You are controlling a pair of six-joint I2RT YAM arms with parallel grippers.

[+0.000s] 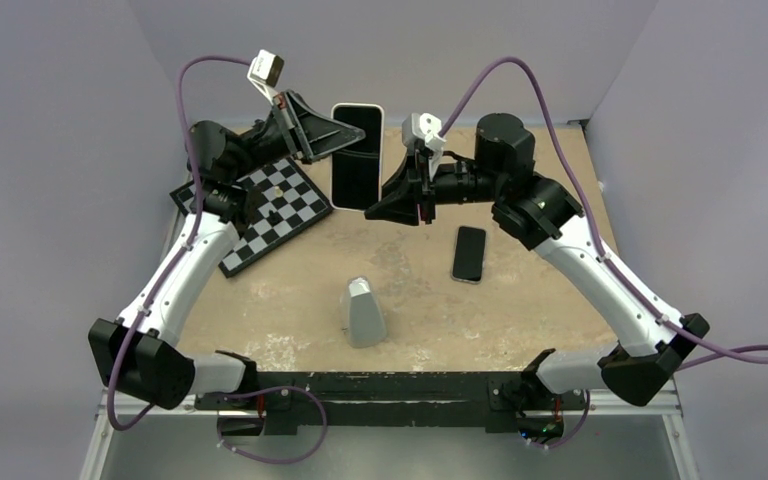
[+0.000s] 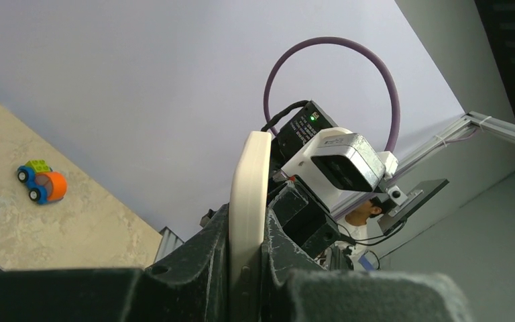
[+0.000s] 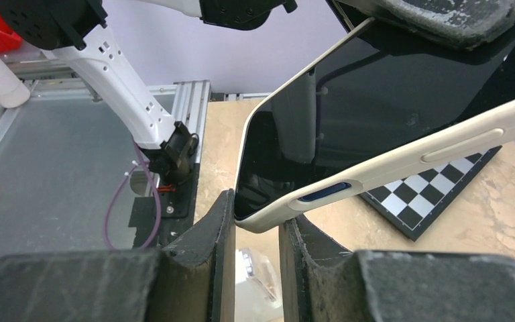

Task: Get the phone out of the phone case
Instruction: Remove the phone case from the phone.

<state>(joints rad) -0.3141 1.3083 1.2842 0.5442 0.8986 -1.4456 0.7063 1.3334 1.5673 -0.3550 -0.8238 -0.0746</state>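
Pale grey walls close in a speckled beige worktop (image 1: 520, 320). A chessboard (image 1: 270, 215) lies slantwise toward its far left corner.

Just right of the board, the left end effector (image 1: 343, 135) is clamped on the long left rim of the phone case (image 2: 249, 194). In its own wrist view the whitish edge stands squeezed between both fingers. The phone (image 1: 357, 160) is still seated in that shell, screen up. It is held in the air over the middle of the far edge and touches nothing below.

The right end effector (image 3: 255, 228) appears closed on the lower right corner, one finger on each face. A grey block (image 1: 364, 312) stands toward the middle of the near edge. A second phone (image 1: 469, 253) lies flat right of centre, well apart from the held one.

Several things could go wrong, as I judge it:

- **Nothing separates:** both grips seem to pinch through shell and handset together. Pulling apart may then only twist the pair.
- **The corner slips:** that hold covers very little, and one finger bears on glossy glass. A peeling force could make it slide off.
- **The phone drops:** if the rim flexes open suddenly, the handset may pop free with neither side holding it. It would fall to the worktop, perhaps onto the chessboard.
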